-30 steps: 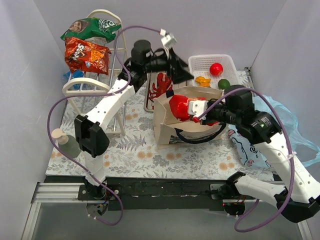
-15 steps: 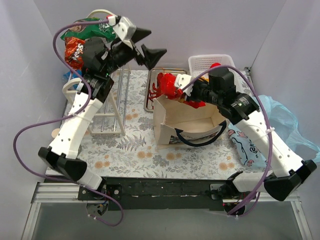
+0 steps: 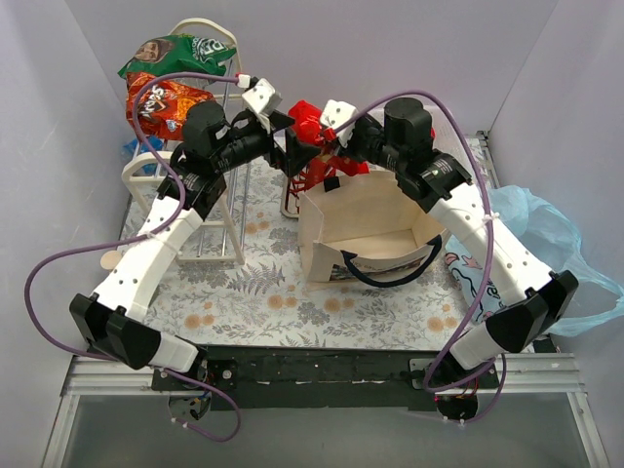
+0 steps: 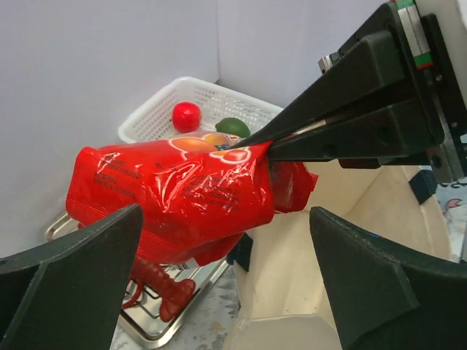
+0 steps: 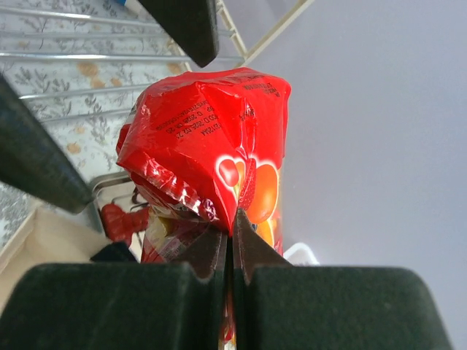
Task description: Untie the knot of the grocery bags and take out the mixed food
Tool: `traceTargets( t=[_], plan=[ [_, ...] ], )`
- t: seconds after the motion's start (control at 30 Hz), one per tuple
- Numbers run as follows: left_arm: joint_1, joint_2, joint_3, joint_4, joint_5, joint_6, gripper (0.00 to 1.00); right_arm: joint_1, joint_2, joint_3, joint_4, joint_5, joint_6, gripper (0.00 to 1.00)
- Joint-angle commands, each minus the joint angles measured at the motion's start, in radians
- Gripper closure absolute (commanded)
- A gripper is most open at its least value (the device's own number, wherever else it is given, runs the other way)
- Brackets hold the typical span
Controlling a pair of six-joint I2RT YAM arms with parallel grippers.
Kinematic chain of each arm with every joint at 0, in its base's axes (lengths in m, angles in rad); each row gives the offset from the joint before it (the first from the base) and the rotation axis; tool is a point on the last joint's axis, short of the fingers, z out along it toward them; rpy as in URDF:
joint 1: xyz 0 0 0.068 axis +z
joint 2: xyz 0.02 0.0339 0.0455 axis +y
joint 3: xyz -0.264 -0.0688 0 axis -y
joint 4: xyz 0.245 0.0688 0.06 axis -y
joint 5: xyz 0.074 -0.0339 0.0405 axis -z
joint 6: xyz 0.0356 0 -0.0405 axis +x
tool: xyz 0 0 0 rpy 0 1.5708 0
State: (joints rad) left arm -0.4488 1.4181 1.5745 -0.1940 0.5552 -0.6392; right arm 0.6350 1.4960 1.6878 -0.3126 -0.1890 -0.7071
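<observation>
Nearest: light-blue carrier bag (image 3: pixel 561 229) lies slack to the right of the beige tote (image 3: pixel 366 219). Can't tell whether it is knotted. The tote stands upright with its mouth open, and no food shows on the part of its floor in view.

Key relation, just above the tote's far rim:
- The right gripper (image 5: pixel 232 233) is clamped on one end of the red snack packet (image 4: pixel 175 189) and holds it in the air.
- The left gripper (image 4: pixel 226 219) faces it with its fingers spread wide, their tips just short of the packet and neither touching.
- The packet's long axis runs across that gap, away from the right fingertips.
- The left arm is the free one and is already lined up. Moving it forward and closing it should catch the packet mid-body, so this looks like a handover.

Behind the tote's far-left corner is the metal tray (image 4: pixel 55 227), with the red toy lobster (image 4: pixel 157 284) on it. Further back, beyond the tote's far-right corner, the white basket (image 4: pixel 157 109) holds the red apple (image 4: pixel 186 116) and the green fruit (image 4: pixel 232 127). Far left of the tote, the wire rack (image 3: pixel 210 210) carries the Doritos bag (image 3: pixel 166 105) with the green snack bag (image 3: pixel 180 54) above it.
</observation>
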Motion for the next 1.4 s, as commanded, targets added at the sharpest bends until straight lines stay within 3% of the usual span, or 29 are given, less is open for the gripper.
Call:
traceTargets(
  t=[0.0,0.23,0.3,0.43,0.63,0.67,0.7,0.83,0.93,0.97,1.0,1.03,1.13,1.37],
  plan=[
    [-0.002,-0.077,-0.014,-0.016,-0.025,0.108,0.02,0.0,0.0,0.104,0.201,-0.026,0.011,0.99],
    [-0.034,-0.016,0.016,0.05,-0.009,0.243,0.02,0.005,-0.017,0.081,0.19,-0.027,0.02,0.99],
    [-0.056,-0.002,0.019,0.05,0.009,0.326,0.08,0.006,-0.026,0.073,0.194,-0.015,0.02,0.99],
    [-0.1,0.021,0.013,0.045,0.012,0.427,0.28,0.006,-0.031,0.069,0.19,0.006,0.02,0.99],
    [-0.149,0.064,0.048,-0.001,-0.034,0.513,0.69,0.006,-0.066,0.026,0.188,-0.001,0.02,0.99],
    [-0.154,0.068,0.051,-0.007,-0.035,0.522,0.8,0.006,-0.077,0.018,0.188,-0.006,0.018,0.99],
    [-0.154,0.07,0.05,-0.004,-0.047,0.529,1.0,0.006,-0.083,0.003,0.188,-0.006,0.02,0.99],
    [-0.154,0.051,0.033,0.013,-0.067,0.553,1.0,0.005,-0.103,-0.017,0.179,-0.049,0.043,0.99],
    [-0.148,0.01,-0.008,0.048,-0.093,0.578,1.0,-0.018,-0.059,0.118,0.092,-0.081,0.207,0.58],
    [-0.142,-0.007,-0.025,0.059,-0.094,0.59,1.0,-0.046,-0.022,0.163,0.022,-0.127,0.28,0.37],
    [-0.133,-0.024,-0.043,0.089,-0.086,0.592,1.0,-0.128,-0.007,0.194,0.0,-0.197,0.349,0.31],
    [-0.111,-0.056,-0.077,0.105,-0.072,0.592,1.0,-0.177,0.009,0.251,-0.009,-0.339,0.497,0.29],
    [-0.074,-0.109,-0.134,0.169,-0.04,0.567,1.0,-0.334,0.075,0.292,-0.002,-0.555,0.659,0.28],
    [-0.068,-0.177,-0.221,0.389,-0.032,0.529,1.0,-0.402,0.11,0.193,0.105,-0.848,0.805,0.22]
  ],
)
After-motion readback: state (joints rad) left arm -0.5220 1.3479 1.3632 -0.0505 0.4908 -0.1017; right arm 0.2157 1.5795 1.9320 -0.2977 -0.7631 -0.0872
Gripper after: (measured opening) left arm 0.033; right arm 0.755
